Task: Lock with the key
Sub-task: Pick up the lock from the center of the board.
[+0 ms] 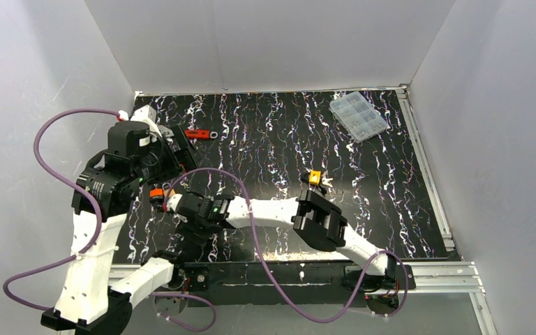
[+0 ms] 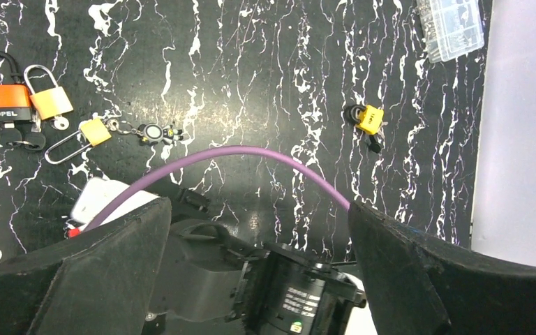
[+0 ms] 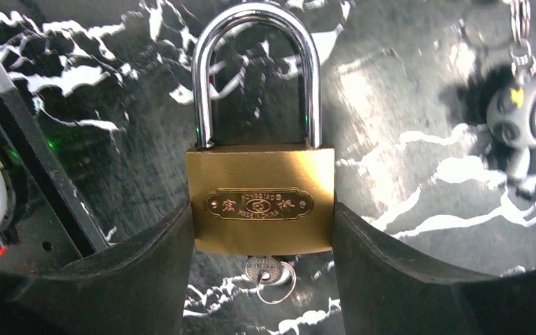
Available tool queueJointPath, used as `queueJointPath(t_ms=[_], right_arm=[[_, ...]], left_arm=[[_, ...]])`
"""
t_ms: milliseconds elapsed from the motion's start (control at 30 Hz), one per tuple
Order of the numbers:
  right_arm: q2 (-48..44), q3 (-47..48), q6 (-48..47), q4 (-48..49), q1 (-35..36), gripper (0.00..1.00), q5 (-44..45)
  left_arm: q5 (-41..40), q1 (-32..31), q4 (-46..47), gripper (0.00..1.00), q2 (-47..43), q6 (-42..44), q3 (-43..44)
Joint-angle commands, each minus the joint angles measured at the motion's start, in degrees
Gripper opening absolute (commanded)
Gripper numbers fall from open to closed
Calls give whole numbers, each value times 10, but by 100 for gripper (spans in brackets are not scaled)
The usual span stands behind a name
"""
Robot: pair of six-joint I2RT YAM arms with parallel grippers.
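The right end effector point(image 3: 263, 216) was closed on the lock point(image 3: 259, 178), its two dark fingers point(image 3: 146, 279) pressed against the left and right sides of the brass body. The lock faced the right wrist camera with its shackle pointing away, and both shackle legs met the top of the body. The key point(image 3: 264, 269) sat in the keyway on the underside, between the fingers, with a thin ring hanging from its head. Beside the lock, on the black marbled worktop point(image 1: 272, 139), lay a small round figure charm point(image 3: 530, 118) on a chain.

From above, the right arm reached across to the near left part of the worktop; the lock could not be made out there.

The left end effector point(image 2: 258, 204) hung higher with its fingers point(image 2: 112, 265) spread wide, and a purple cable point(image 2: 237, 150) arched across its view. Below it lay an orange padlock point(image 2: 3, 105) touching a second brass padlock point(image 2: 49, 98), with a long-shackled small padlock point(image 2: 94, 131) just beside them. A yellow padlock point(image 2: 370, 118) lay well apart to the right, and a clear box point(image 2: 453, 28) lay at the far right corner
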Motion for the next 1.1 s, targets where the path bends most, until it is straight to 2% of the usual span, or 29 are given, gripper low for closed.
queueJointPath(t_ms=[0,367,567,700,900,1067], right_arm=[[-48,-100,31,2,-23,33,-2],[-270,-375,76,137,-57,26,15],[-352,-468,92,175,-79,24,21],[-401,-514,96,193,-92,23,20],[-475,-566,103,229,-108,23,1],[-517,-589,102,240,-118,23,-11]], left_arm=[[6,3,1,98,1,11,-21],[5,3,53,94,3,13,-153],[37,3,87,88,23,15,-224],[53,3,107,81,39,23,-270],[153,3,158,70,76,33,-337],[249,3,196,67,109,46,-360]])
